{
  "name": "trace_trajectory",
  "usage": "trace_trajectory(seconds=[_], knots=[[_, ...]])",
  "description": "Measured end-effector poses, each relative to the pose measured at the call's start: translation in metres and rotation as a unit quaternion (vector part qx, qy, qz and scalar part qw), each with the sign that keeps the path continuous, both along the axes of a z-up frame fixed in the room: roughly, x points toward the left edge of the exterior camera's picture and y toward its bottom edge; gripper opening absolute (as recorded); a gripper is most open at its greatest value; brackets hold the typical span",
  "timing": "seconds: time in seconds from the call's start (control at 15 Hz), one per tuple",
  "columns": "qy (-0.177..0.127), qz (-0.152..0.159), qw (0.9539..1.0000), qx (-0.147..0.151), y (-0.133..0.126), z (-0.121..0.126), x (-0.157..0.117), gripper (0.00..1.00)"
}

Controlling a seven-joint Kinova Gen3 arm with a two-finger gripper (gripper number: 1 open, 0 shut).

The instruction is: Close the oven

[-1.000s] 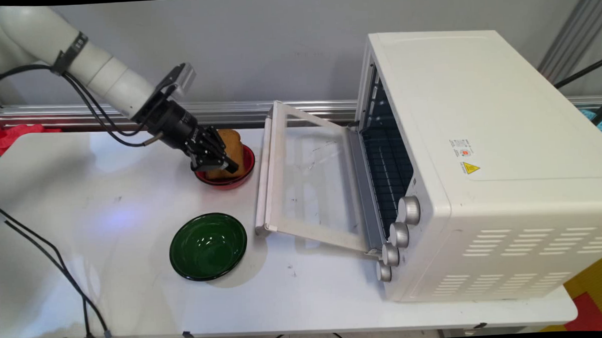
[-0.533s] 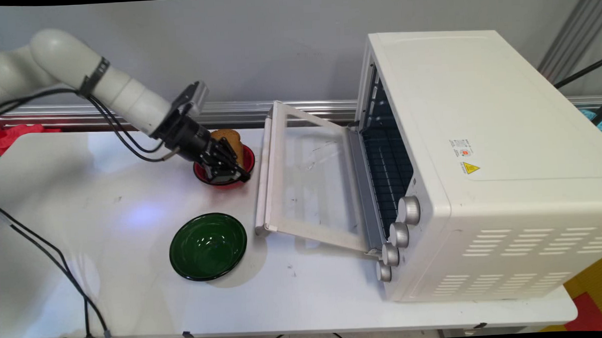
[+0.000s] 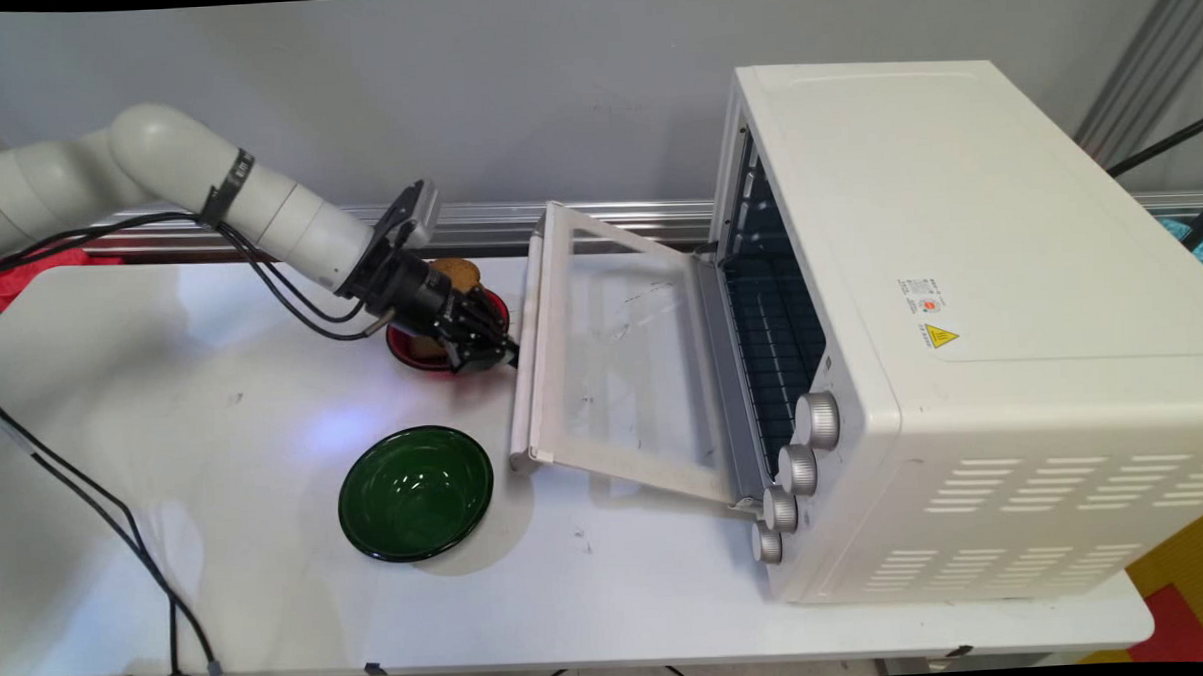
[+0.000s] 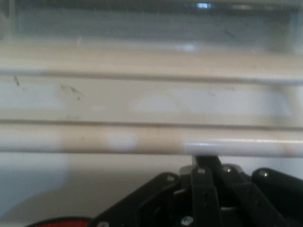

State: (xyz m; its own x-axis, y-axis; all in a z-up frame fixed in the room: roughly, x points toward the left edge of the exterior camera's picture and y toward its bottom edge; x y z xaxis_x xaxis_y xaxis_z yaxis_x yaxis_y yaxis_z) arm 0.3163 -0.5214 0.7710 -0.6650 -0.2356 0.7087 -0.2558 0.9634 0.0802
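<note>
My black gripper (image 3: 505, 358) reaches low over the red bowl (image 3: 405, 347), its tip right beside the handle bar (image 3: 523, 366) of the open oven door (image 3: 623, 377). A slice of brown toast (image 3: 458, 273) stands in the bowl, mostly hidden behind the hand. In the hand view the gripper (image 4: 207, 161) is shut with nothing between its fingers, and its tip sits just under the cream handle bar (image 4: 142, 143). A sliver of the red bowl (image 4: 61, 222) shows at the bottom left.
A white toaster oven (image 3: 960, 295) fills the right of the table, its glass door folded down to the left. An empty green bowl (image 3: 416, 492) sits nearer the front. Black cables (image 3: 118, 525) trail across the table's left side.
The arm has swung right and lower, carrying the gripper from over the toast across the red bowl to the oven door's handle. The toast and both bowls stayed in place.
</note>
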Motion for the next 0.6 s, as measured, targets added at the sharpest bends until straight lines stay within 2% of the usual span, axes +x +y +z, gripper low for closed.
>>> trace_trajectory(seconds=[0.27,0.6], knots=[[0.032,0.016,0.9994,-0.001,-0.001,0.005,-0.004,0.00],[0.069,0.025,0.9973,-0.012,-0.008,0.030,-0.011,0.00]])
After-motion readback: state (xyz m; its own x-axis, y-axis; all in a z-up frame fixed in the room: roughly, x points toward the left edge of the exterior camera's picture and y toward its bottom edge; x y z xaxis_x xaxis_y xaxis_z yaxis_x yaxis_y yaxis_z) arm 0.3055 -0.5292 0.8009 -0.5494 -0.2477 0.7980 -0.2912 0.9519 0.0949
